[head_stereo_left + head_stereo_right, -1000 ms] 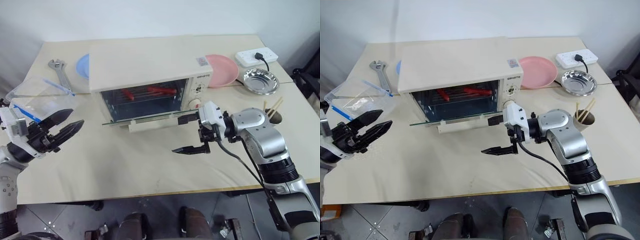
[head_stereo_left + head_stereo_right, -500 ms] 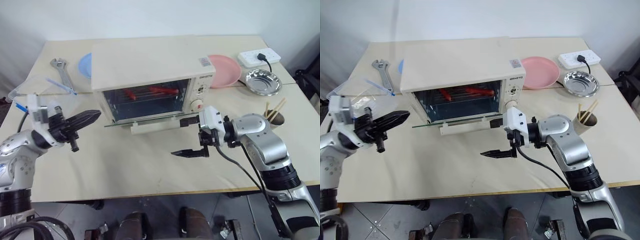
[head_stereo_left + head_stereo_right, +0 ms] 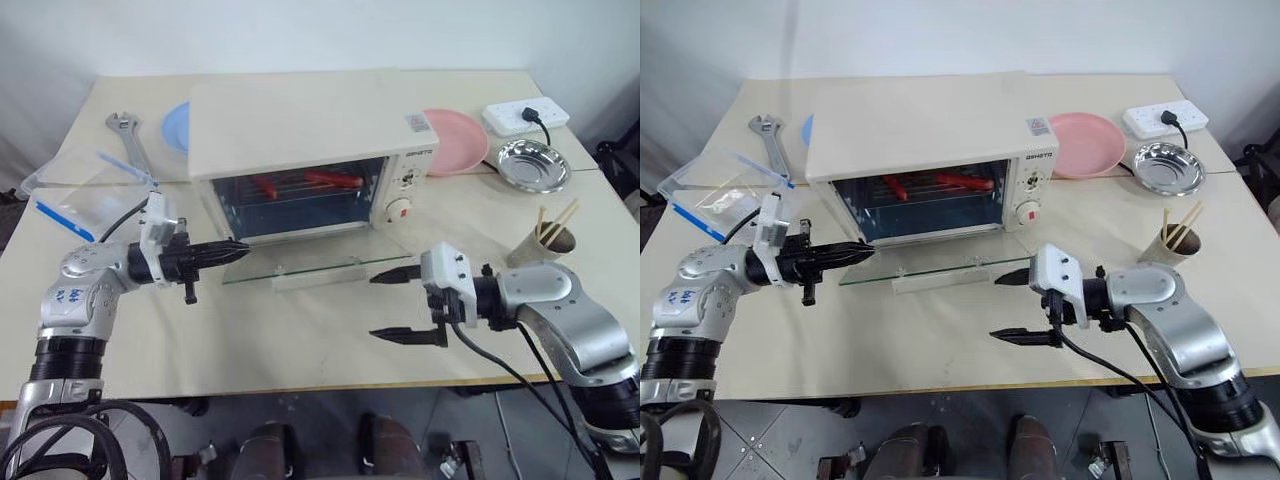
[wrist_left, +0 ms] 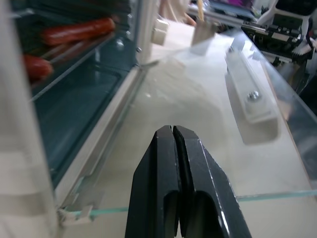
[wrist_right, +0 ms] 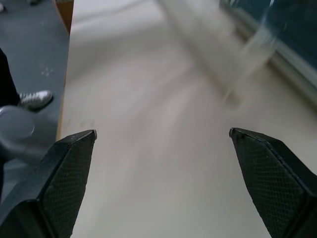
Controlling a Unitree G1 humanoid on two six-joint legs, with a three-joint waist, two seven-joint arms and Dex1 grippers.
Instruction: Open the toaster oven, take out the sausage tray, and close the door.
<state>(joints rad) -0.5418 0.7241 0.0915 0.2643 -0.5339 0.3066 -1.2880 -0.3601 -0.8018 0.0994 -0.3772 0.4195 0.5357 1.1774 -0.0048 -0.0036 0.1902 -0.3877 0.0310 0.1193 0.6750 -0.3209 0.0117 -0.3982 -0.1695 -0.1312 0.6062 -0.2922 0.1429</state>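
Pincers flank the lowered door: left gripper (image 3: 238, 247) pressed shut and empty, right gripper (image 3: 405, 304) spread wide and empty.

Left eye view: the toaster oven (image 3: 310, 125) sits at upper centre of the table (image 3: 300, 340), its door (image 3: 320, 268) folded down nearly flat in mid-frame, handle bar at its front edge. The left gripper's closed tips reach the door's left corner (contact cannot be told), while the right gripper hangs at lower right, just off the door's right end. The sausage tray (image 3: 300, 183) lies inside the oven cavity, red sausages showing.
Left wrist view: both black fingers (image 4: 163, 198) meet tip to tip over the glass edge, with sausages at upper left.
Right wrist view: two fingertips (image 5: 74, 163) stand far apart at the lower corners above bare tabletop.
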